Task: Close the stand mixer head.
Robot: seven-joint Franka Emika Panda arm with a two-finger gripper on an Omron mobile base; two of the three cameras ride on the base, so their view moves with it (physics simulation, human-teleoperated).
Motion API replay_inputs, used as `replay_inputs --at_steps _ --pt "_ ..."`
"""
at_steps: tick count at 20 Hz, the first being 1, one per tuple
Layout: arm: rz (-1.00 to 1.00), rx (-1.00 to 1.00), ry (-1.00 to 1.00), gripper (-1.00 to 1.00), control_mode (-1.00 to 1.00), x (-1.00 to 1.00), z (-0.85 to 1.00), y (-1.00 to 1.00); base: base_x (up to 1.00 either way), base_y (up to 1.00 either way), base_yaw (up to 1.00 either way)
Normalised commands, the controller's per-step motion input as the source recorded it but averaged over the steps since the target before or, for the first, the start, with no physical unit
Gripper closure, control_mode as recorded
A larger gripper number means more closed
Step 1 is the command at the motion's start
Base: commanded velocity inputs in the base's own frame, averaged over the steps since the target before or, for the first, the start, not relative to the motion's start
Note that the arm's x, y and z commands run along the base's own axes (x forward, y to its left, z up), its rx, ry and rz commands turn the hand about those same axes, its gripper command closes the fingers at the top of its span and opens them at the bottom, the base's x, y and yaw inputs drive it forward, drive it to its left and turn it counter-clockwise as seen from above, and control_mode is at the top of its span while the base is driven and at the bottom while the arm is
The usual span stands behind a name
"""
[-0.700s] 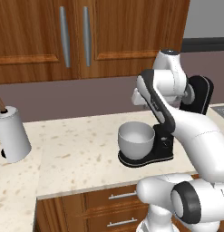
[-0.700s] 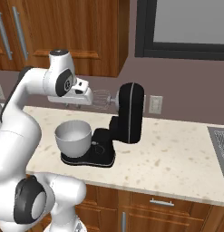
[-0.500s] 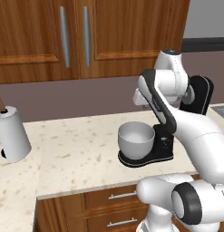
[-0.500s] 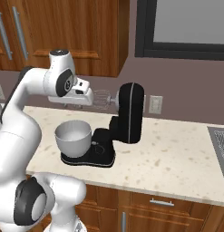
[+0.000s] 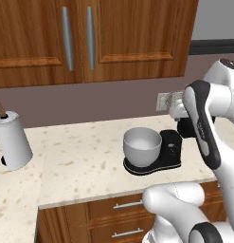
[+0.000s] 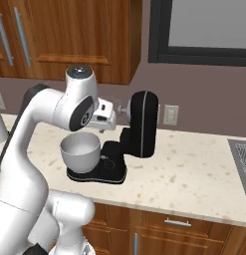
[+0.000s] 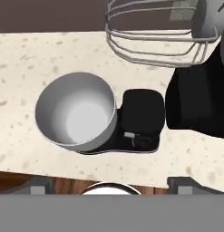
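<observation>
The mixer head (image 6: 143,123) is tipped right back, standing nearly upright on its hinge over the rear of the black base (image 6: 99,169), which sits mid-table, closer to the front edge than the wall. Whisk (image 7: 152,38) sticks out sideways above the bowl (image 6: 80,151) instead of hanging into it, so the head is clearly not shut yet. Bowl sits seated on the base, empty, ready to take the whisk when the head drops.

Gripper (image 6: 110,115) is up beside the whisk, at the head's raised front end, w/ the hand camera looking down past the whisk into the bowl. Prob. placed there to get above or behind the head's front and push it down and fwd about the hinge. Can't tell how wide the fingers are apart, or whether they touch anything; no clear sight of them.

Paper-towel roll (image 5: 12,140) stands well apart at the table's left end, out of the way.
</observation>
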Motion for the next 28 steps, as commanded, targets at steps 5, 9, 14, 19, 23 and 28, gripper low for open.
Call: replay_inputs --at_steps 5,9,14,19,23,28 --pt "0.09 0.11 -0.16 -1.00 -1.00 -0.48 0.09 -0.84 0.00 0.00 0.00" --pt "0.21 0.09 -0.14 -1.00 -1.00 -0.07 0.27 -0.88 0.00 0.00 0.00" --pt "0.31 0.05 -0.16 -1.00 -1.00 0.00 0.37 -0.85 0.00 0.00 0.00" --pt "0.34 0.03 -0.21 -1.00 -1.00 0.00 0.29 -0.78 0.00 0.00 0.00" --pt "0.27 0.00 -0.31 -1.00 -1.00 0.01 0.07 -0.59 0.00 0.00 0.00" --pt "0.20 0.01 -0.30 -1.00 -1.00 0.35 0.00 -0.43 0.00 0.00 0.00"
